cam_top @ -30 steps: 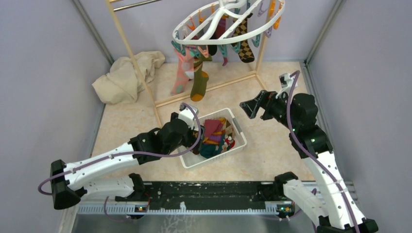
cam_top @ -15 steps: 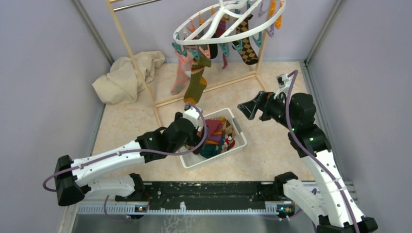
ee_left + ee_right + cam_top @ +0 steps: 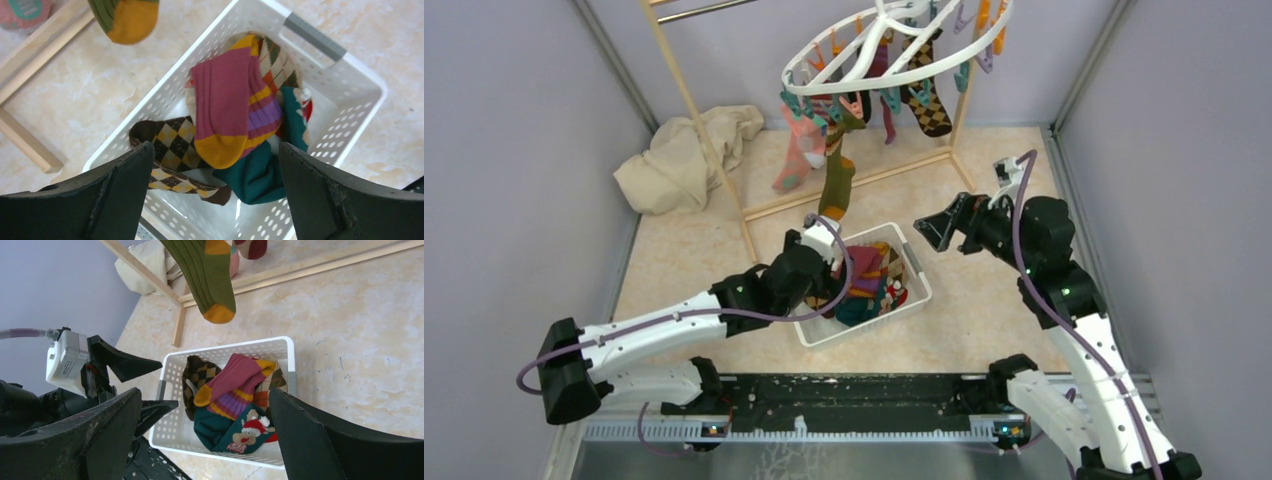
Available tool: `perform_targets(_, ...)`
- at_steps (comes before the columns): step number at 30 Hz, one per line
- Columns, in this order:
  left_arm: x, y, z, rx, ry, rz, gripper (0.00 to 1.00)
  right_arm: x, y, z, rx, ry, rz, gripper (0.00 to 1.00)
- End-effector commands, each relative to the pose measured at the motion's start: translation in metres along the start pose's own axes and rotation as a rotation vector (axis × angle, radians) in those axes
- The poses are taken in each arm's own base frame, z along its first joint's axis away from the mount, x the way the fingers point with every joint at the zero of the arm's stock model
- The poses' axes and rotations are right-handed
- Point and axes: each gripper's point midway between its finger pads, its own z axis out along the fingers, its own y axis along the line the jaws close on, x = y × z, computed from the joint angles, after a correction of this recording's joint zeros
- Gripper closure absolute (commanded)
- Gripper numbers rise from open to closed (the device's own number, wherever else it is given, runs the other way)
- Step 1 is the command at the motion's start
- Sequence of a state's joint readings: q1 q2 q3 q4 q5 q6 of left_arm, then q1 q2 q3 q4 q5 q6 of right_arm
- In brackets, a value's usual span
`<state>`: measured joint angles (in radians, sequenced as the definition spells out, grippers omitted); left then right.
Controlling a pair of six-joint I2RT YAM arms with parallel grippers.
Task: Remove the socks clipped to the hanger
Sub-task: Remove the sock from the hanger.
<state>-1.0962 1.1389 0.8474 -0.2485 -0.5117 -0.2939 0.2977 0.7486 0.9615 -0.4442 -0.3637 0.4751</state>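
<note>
The white oval hanger (image 3: 894, 55) hangs at the top with several socks clipped to its pegs: a green sock with an orange toe (image 3: 836, 185), a pink spotted one (image 3: 796, 160), a brown argyle one (image 3: 927, 105). The green sock's toe (image 3: 127, 17) hangs above and beyond the basket's far left corner. My left gripper (image 3: 215, 165) is open over the white basket (image 3: 320, 42), nothing between its fingers. My right gripper (image 3: 936, 228) is open and empty to the basket's right, well below the hanger. It faces the basket (image 3: 225, 346) and the green sock (image 3: 205, 275).
Inside the basket lie a pink striped sock (image 3: 230, 105), a brown argyle sock (image 3: 175, 150) and a teal one (image 3: 260, 170). The wooden rack (image 3: 694, 110) carries the hanger. A beige cloth (image 3: 684, 155) is heaped at the back left. Walls close in on both sides.
The hanger has swung, and the green sock has swung right, towards the basket. My left arm has shifted slightly right; the right gripper has edged left. Both stayed open.
</note>
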Motion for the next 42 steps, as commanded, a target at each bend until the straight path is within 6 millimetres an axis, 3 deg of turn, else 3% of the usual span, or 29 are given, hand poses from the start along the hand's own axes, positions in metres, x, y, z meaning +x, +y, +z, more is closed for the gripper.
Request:
perform_targets(1, -0.003, 0.015, 0.003, -0.002, -0.033, -0.048, 0.01, -0.010, 0.003, -0.002, -0.011, -0.043, -0.011, 0.02)
perform_targets(7, -0.006, 0.042, 0.006, 0.001, -0.085, -0.170, 0.01, -0.005, 0.003, 0.003, -0.033, -0.038, 0.000, 0.02)
perform_targets(10, -0.016, 0.053, 0.007, 0.018, -0.174, -0.220, 0.01, -0.006, 0.006, 0.003, -0.047, -0.044, 0.004, 0.02)
perform_targets(20, -0.058, 0.037, 0.025, 0.107, -0.412, -0.109, 0.01, -0.023, 0.017, -0.002, -0.061, -0.060, -0.022, 0.02)
perform_targets(28, -0.074, 0.019, 0.070, 0.160, -0.446, -0.011, 0.01, -0.019, 0.016, -0.008, -0.058, -0.068, -0.015, 0.02)
perform_targets(32, -0.083, 0.039, 0.096, 0.108, -0.451, -0.010, 0.01, -0.022, 0.018, -0.009, -0.059, -0.068, -0.023, 0.02)
perform_targets(37, -0.097, 0.062, 0.110, 0.099, -0.481, -0.026, 0.01, -0.023, 0.018, -0.010, -0.053, -0.061, -0.034, 0.02)
perform_targets(42, -0.100, 0.071, 0.126, 0.091, -0.473, -0.015, 0.01, -0.018, 0.014, -0.006, -0.048, -0.048, -0.030, 0.02)
